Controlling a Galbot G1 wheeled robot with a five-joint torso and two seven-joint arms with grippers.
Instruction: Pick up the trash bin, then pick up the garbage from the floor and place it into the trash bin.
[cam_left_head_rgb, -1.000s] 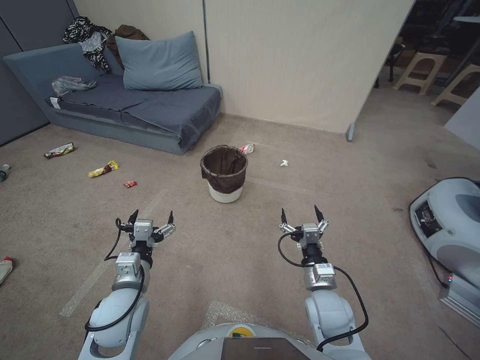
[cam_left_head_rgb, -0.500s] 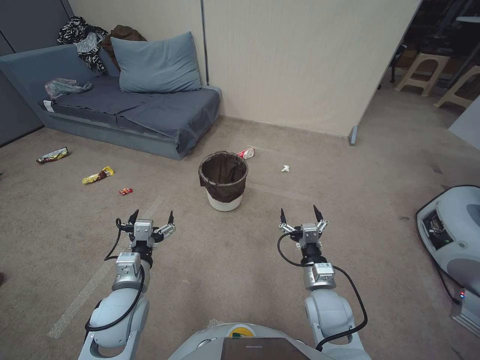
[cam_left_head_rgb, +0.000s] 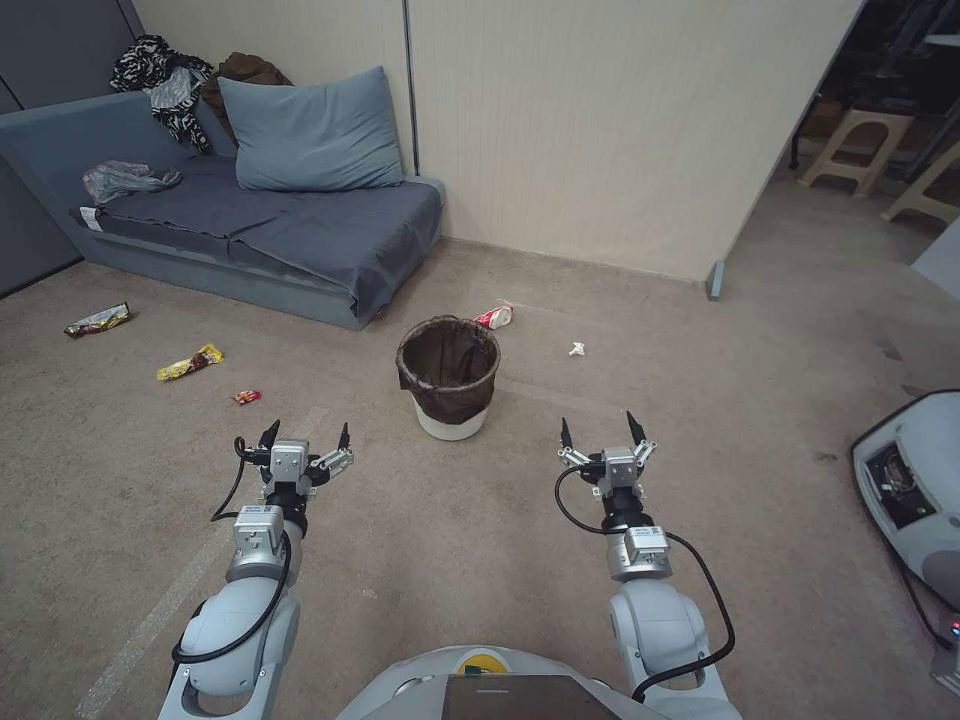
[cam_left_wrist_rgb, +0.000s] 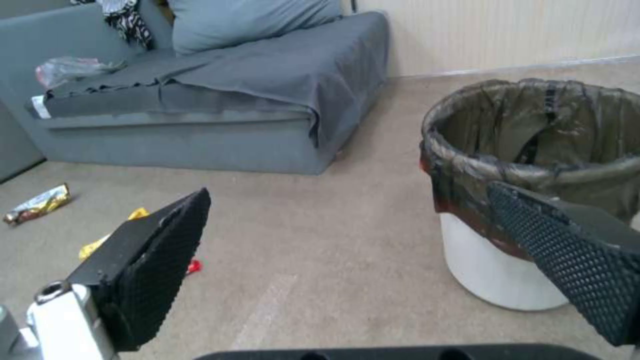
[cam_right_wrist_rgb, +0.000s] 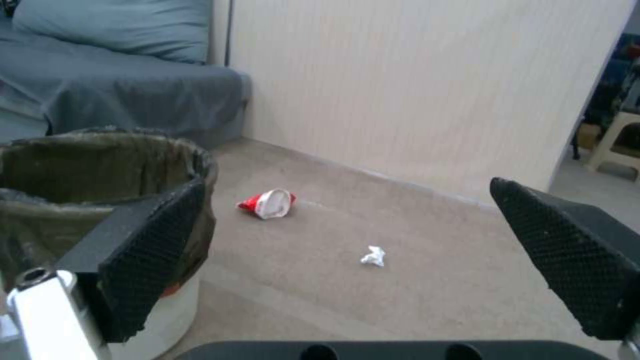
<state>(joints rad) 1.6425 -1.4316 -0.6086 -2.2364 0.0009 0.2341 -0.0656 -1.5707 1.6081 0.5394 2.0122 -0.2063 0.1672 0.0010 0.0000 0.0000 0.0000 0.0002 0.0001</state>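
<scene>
1. The long grey-blue fabric sofa (cam_left_head_rgb: 250, 225) sat against the wall, beyond and to the left of the small round white plastic trash bin (cam_left_head_rgb: 448, 375) with its dark brown bag liner folded over the rim. The bin served as the landmark; it stood upright on the beige carpet, straight ahead of the robot and untouched.
2. The left gripper (cam_left_head_rgb: 305, 438) hovered short of the bin and to its left, fingers spread wide and holding nothing.
3. The right gripper (cam_left_head_rgb: 599, 427) hovered short of the bin and to its right, likewise spread wide and empty.
4. A crushed red-and-white paper cup (cam_left_head_rgb: 494, 317) lay on its side just behind the bin, toward the wall.
5. A long yellow snack wrapper (cam_left_head_rgb: 189, 363) and a darker foil wrapper (cam_left_head_rgb: 97, 320) lay well to the left of the bin, near the sofa front.
6. A crumpled white tissue (cam_left_head_rgb: 576, 348) lay to the right of the bin and a little behind it.
7. A tiny red wrapper (cam_left_head_rgb: 245, 397) lay left of the bin, nearer than the yellow one.
8. By my reading, the first step was in hand: approaching the bin, with nothing lifted. The next move would call for closing the gap and bringing one open gripper onto the rim to take the wall between its fingers.
</scene>
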